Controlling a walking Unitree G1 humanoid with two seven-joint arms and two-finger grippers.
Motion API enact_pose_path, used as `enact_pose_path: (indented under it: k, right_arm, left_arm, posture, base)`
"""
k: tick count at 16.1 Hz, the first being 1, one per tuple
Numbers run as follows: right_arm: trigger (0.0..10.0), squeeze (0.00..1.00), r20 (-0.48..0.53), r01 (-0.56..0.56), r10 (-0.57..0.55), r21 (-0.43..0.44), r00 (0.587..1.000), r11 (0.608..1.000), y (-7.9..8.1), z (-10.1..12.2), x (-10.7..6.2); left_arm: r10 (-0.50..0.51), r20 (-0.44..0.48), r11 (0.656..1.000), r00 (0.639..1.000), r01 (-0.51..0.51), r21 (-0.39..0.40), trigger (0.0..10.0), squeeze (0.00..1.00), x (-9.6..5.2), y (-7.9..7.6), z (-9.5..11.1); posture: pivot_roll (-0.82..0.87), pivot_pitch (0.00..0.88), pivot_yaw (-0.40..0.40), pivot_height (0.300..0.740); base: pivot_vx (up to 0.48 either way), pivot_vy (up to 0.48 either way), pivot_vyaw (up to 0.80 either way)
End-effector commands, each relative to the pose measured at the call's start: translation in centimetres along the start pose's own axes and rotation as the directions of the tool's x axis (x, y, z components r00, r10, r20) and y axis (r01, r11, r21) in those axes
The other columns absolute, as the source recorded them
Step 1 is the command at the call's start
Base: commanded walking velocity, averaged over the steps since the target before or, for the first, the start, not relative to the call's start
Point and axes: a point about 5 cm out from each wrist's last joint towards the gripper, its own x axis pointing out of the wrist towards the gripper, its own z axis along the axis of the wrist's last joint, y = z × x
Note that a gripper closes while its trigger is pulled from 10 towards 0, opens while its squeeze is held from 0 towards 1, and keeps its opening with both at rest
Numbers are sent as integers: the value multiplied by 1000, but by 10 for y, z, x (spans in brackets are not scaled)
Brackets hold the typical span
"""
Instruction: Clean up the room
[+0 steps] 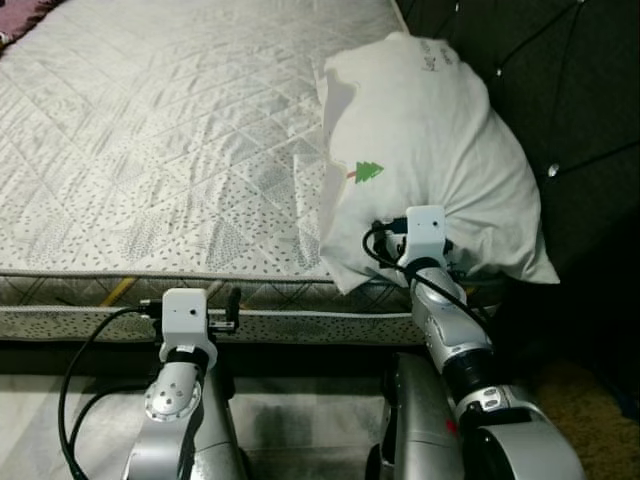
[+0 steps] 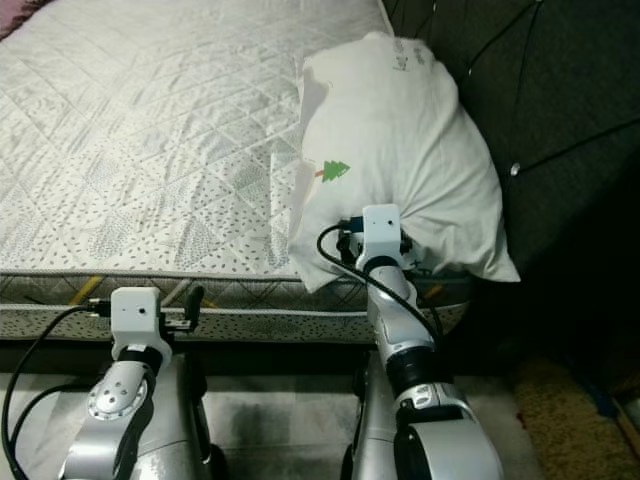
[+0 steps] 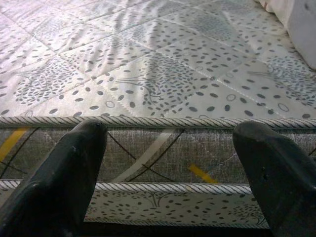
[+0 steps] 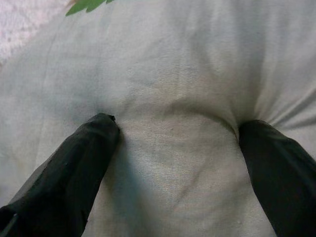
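A white pillow (image 1: 420, 150) with a small green tree print (image 1: 368, 172) stands propped at the bed's right end, against the dark headboard (image 1: 565, 90). My right gripper (image 4: 180, 133) is open and pressed into the pillow's lower front; its black fingers (image 4: 84, 163) dent the fabric, which bulges between them. My left gripper (image 3: 170, 133) is open and hangs in front of the side edge of the mattress (image 1: 170, 130), level with the piped seam and holding nothing.
The quilted mattress top stretches away to the left and back. A pink cloth (image 1: 20, 15) shows at the far left corner. The tufted headboard walls off the right side. Pale floor (image 1: 300, 420) lies below, and a brownish rug (image 1: 590, 400) at the right.
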Motion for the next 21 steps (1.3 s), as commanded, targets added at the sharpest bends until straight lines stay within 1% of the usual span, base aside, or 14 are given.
enact_pose_path:
  k: [1, 2, 3, 4, 7, 8, 9, 11, 12, 13, 15, 16, 17, 21]
  right_arm:
    - [10000, 1000, 48, -18, 16, 32, 999, 999, -2, 1, -4]
    - [10000, 1000, 153, 1, -10, 55, 988, 998, -16, 14, -12]
    - [10000, 1000, 196, 27, -40, 70, 980, 997, -30, 16, -24]
    - [10000, 1000, 204, 36, -50, 70, 978, 997, -35, 16, -28]
    - [10000, 1000, 236, 63, -91, 124, 968, 990, -54, 11, -60]
    - [10000, 1000, 239, 59, -85, 113, 967, 992, -57, 9, -74]
    - [10000, 1000, 219, 47, -75, 130, 973, 990, -57, 4, -89]
    - [10000, 1000, 202, 24, -50, 131, 978, 991, -53, 2, -97]
    - [10000, 0, 212, -32, 3, 133, 977, 991, -48, 6, -97]
    - [10000, 0, 228, -49, 19, 123, 973, 991, -46, 10, -96]
    - [10000, 0, 222, -6, -32, 165, 975, 986, -47, 15, -93]
    - [10000, 0, 206, -18, -21, 187, 978, 982, -42, 13, -95]
    - [10000, 0, 199, -39, 4, 172, 980, 984, -38, 11, -98]
    - [10000, 0, 195, -6, -29, 180, 980, 984, -45, 14, -93]
  left_arm:
    - [14, -27, 1000, 1000, -14, 16, 10000, 0, -2, 3, -5]
    - [20, -26, 1000, 999, -20, 14, 10000, 0, -2, 4, -6]
    - [23, -25, 1000, 999, -23, 10, 10000, 0, -3, 4, -6]
    - [25, -24, 1000, 999, -25, 8, 10000, 0, -3, 4, -6]
    - [32, -6, 999, 999, -32, -3, 10000, 0, -4, 4, -3]
    - [18, -3, 1000, 1000, -18, -8, 10000, 0, -4, 2, -2]
    - [6, -2, 1000, 1000, -6, -15, 10000, 0, -4, 2, -2]
    - [-3, -9, 1000, 1000, 3, -19, 10000, 0, -1, 1, -2]
    - [-14, -4, 1000, 1000, 14, -25, 10000, 0, 2, 0, 0]
    - [-21, 2, 999, 1000, 21, -31, 10000, 0, 4, 0, 3]
    - [-28, 8, 999, 1000, 28, -34, 10000, 0, 6, -2, 4]
    - [-36, 2, 999, 999, 36, -30, 10000, 0, 5, -4, 2]
    - [-43, -5, 999, 999, 43, -32, 10000, 0, 2, -7, -1]
    - [-48, -7, 998, 999, 47, -42, 10000, 0, 4, -10, -1]
  posture:
    - [33, 75, -36, 514]
    - [26, 70, -36, 514]
    - [20, 69, -34, 514]
    - [20, 69, -34, 514]
    - [-6, 65, -20, 514]
    - [-13, 62, -18, 514]
    - [-27, 57, -8, 514]
    - [-35, 46, 2, 514]
    - [-37, 42, 5, 514]
    - [-37, 37, 6, 514]
    - [-32, 22, 4, 533]
    - [-31, 18, 4, 542]
    - [-32, 14, 2, 557]
    - [-39, 15, 4, 604]
  base:
    - [0, 0, 0]
    - [0, 0, 0]
    - [0, 0, 0]
    - [0, 0, 0]
    - [0, 0, 0]
    - [0, 0, 0]
    - [0, 0, 0]
    - [0, 0, 0]
    - [0, 0, 0]
    - [0, 0, 0]
    - [0, 0, 0]
    - [0, 0, 0]
    - [0, 0, 0]
    - [0, 0, 0]
